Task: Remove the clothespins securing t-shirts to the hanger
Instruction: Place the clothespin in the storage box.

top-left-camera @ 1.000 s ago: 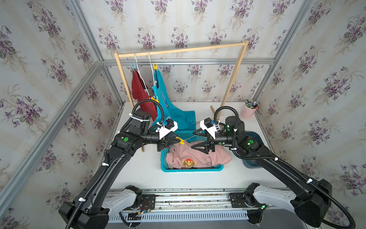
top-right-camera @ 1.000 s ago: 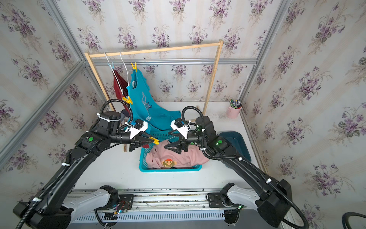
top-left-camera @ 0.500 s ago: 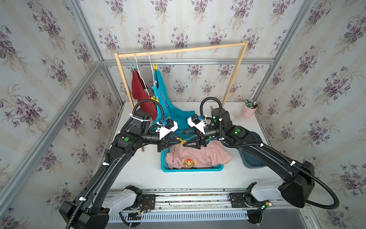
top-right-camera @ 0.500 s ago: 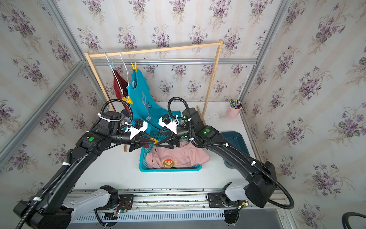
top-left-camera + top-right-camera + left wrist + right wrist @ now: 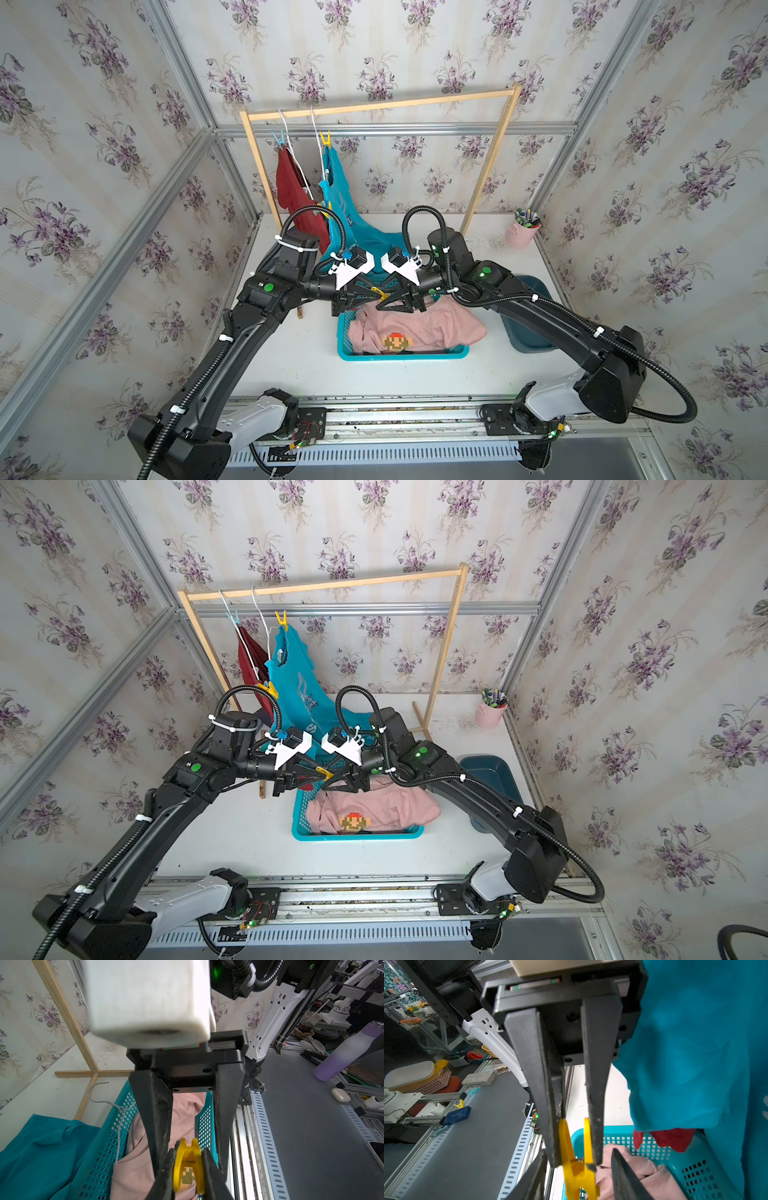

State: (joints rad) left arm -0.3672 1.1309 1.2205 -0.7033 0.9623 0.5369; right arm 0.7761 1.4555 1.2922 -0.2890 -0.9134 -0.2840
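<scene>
Right jaws have swung across and pulled in from wide open, and now meet the left jaws tip to tip. Between the two pairs sits a small yellow plastic clothespin (image 5: 579, 1176). Left jaws are clenched on one end of it. Right jaws touch its two spread legs, one on each side; how hard they press I cannot tell. Well below both jaws is a teal plastic basket with holes (image 5: 399, 356), with a pale pink t-shirt (image 5: 428, 328) in it.

This looks like a pass from one arm to the other. To do it well, the right jaws should squeeze firmly first. Only then should the left jaws let go, slowly, with both arms kept still.

Far behind the jaws, a second yellow clothespin (image 5: 325, 138) and a light blue clothespin (image 5: 279, 139) pinch the hanging t-shirts (image 5: 338, 187).
</scene>
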